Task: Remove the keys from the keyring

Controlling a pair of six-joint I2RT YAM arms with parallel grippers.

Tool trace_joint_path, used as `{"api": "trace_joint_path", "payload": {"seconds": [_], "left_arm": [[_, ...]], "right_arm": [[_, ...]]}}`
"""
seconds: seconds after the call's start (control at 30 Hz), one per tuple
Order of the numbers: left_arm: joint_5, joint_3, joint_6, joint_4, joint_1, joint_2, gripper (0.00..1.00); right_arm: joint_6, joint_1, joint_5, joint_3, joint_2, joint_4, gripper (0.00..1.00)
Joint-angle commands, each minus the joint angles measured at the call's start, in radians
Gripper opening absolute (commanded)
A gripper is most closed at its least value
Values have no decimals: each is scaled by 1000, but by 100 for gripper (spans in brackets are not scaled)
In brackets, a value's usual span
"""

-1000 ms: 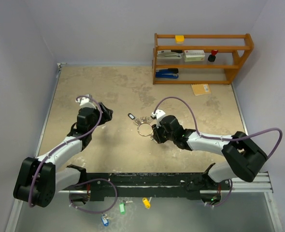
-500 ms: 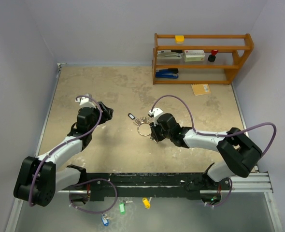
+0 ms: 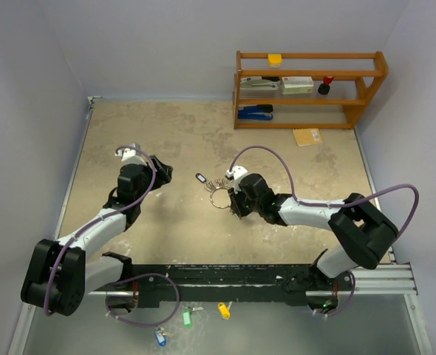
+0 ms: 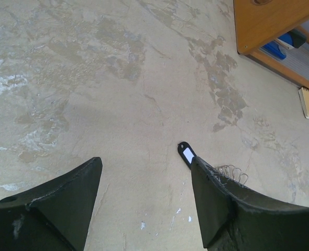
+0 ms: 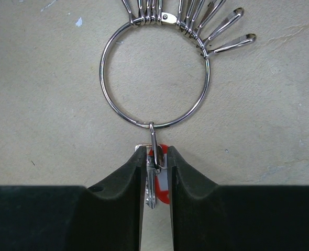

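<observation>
The keyring (image 5: 100, 68) is a thin silver wire ring lying flat on the table, also seen in the top view (image 3: 211, 197). Several empty silver clips (image 5: 223, 30) fan out at its far side. One clip hangs from its near side and carries a silver key (image 5: 151, 191) and a red tag (image 5: 164, 192). My right gripper (image 5: 157, 157) is closing on that key and tag; in the top view it (image 3: 235, 205) sits just right of the ring. A black-tagged key (image 4: 186, 155) lies apart, left of the ring (image 3: 200, 177). My left gripper (image 4: 144, 172) is open and empty, further left (image 3: 162, 174).
A wooden shelf (image 3: 310, 89) with a blue stapler (image 3: 256, 112) and small items stands at the back right. A tan pad (image 3: 307, 136) lies in front of it. Green (image 3: 187, 318), yellow (image 3: 223, 310) and blue (image 3: 160, 337) tagged keys lie below the arm bases.
My right gripper has moved a little left, closer to the ring. The left arm has not moved.
</observation>
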Motion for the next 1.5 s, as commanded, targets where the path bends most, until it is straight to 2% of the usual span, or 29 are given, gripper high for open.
{"api": "trace_joint_path", "payload": {"seconds": [0.0,0.2,0.27,0.33,0.53,0.6,0.73,0.83,1.0,1.17,1.33,1.47], "left_arm": [[-17,11,-5,42,-4,-11,66],[-32,10,-1,27,-4,-23,66],[-35,10,-3,27,-4,-25,66],[-35,11,-2,27,-4,-27,66],[-39,17,1,28,-4,-29,62],[-43,24,6,32,-4,-28,55],[-42,63,21,39,-4,-25,34],[-15,109,34,54,-4,-18,32],[82,161,67,143,-4,-9,43],[180,203,84,258,-4,1,45],[377,302,64,356,-4,71,47],[558,328,-4,521,-11,118,46]], "right_arm": [[11,6,2,28,26,10,24],[16,6,10,29,46,-6,23],[19,8,23,27,44,-7,18],[20,8,46,35,44,-19,2],[-40,10,132,113,19,-102,0],[-70,11,167,148,-8,-124,0],[-144,14,216,218,-81,-124,0],[-206,16,232,274,-125,-104,0],[-296,18,228,362,-170,-83,0],[-357,20,219,413,-214,-88,0],[-378,21,202,442,-253,-83,0],[-384,23,193,462,-262,-84,0]]}}
